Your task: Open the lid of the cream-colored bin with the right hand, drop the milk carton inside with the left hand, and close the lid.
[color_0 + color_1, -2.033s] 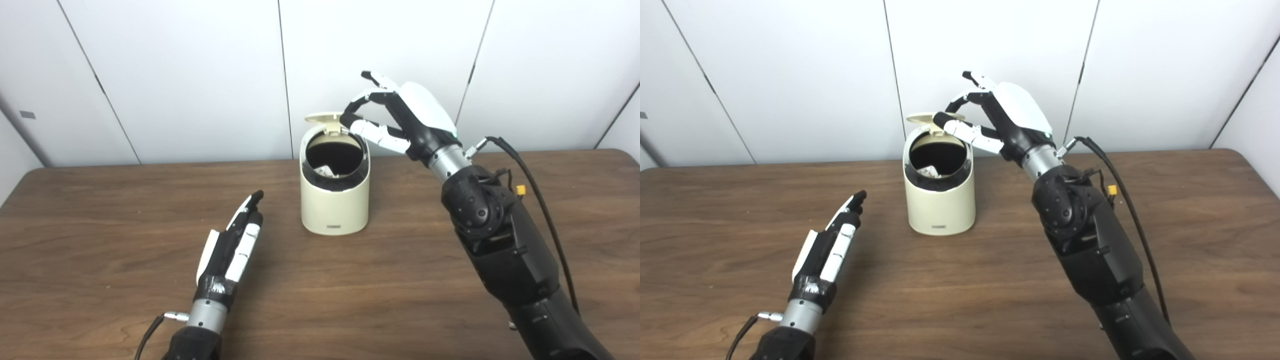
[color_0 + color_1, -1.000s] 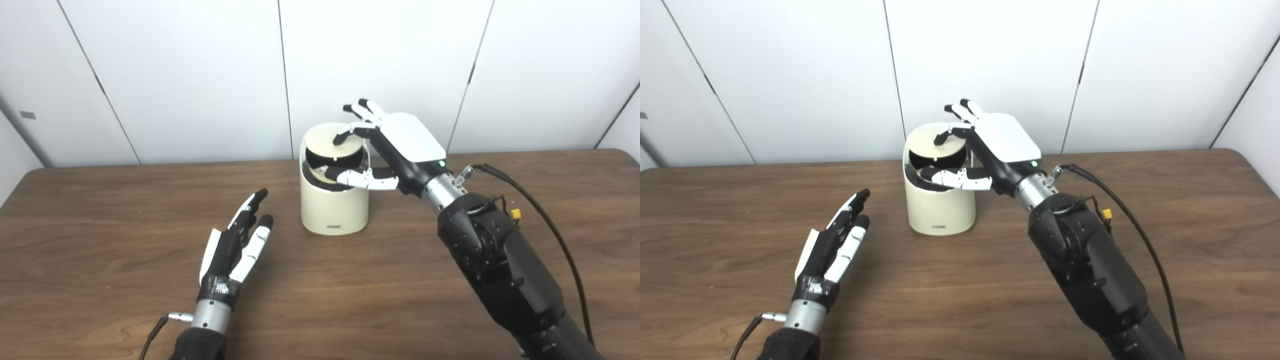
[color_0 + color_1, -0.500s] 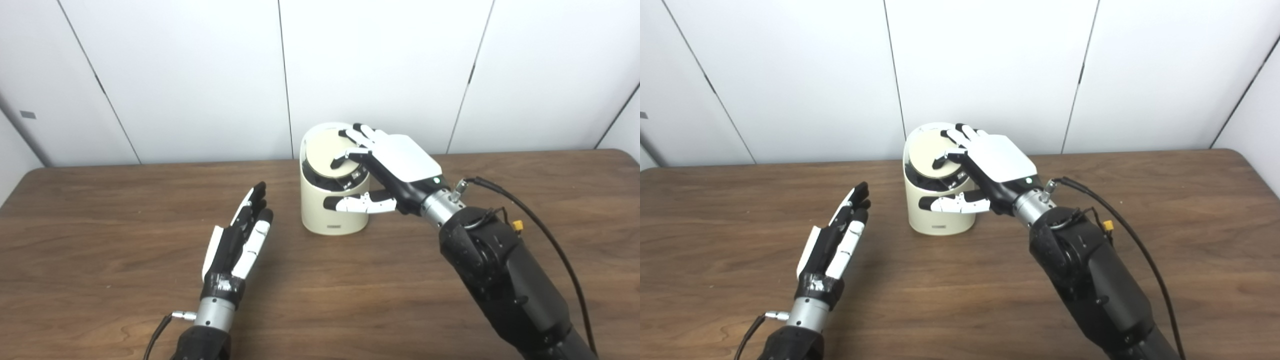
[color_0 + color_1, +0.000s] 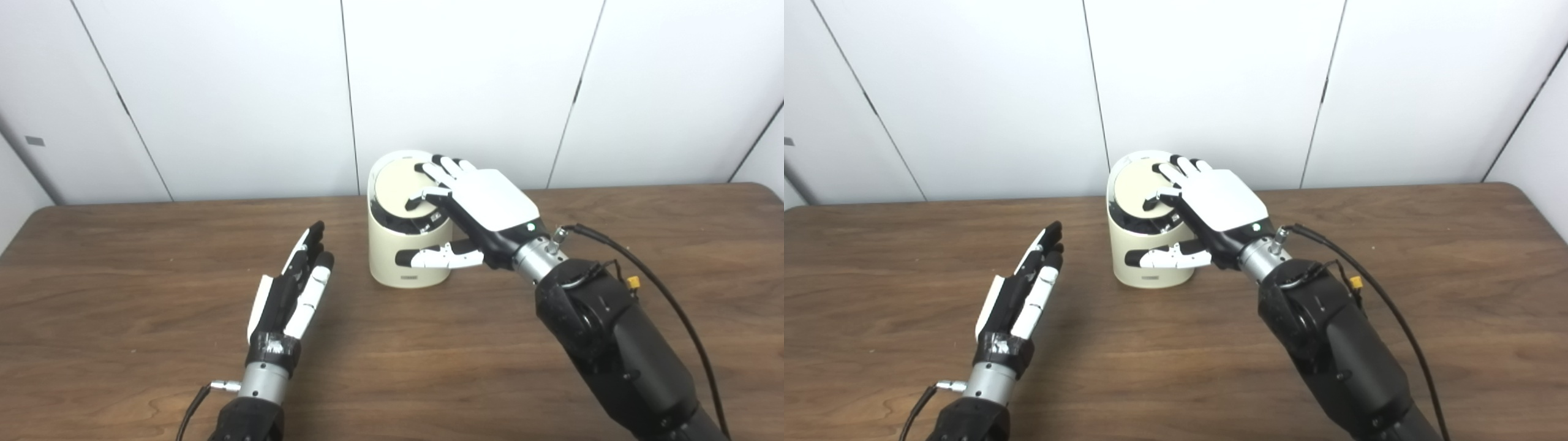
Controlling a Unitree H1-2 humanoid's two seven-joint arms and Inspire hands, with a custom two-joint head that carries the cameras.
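Lid (image 4: 397,187) now down – right hand (image 4: 484,205) hides bin (image 4: 404,263) rim.

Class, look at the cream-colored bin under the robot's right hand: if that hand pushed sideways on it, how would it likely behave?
The bin is taller than wide, so a push near the lid might tip it. It looks like thin plastic, probably light, so it may slide on the smooth table. The right hand rests high.
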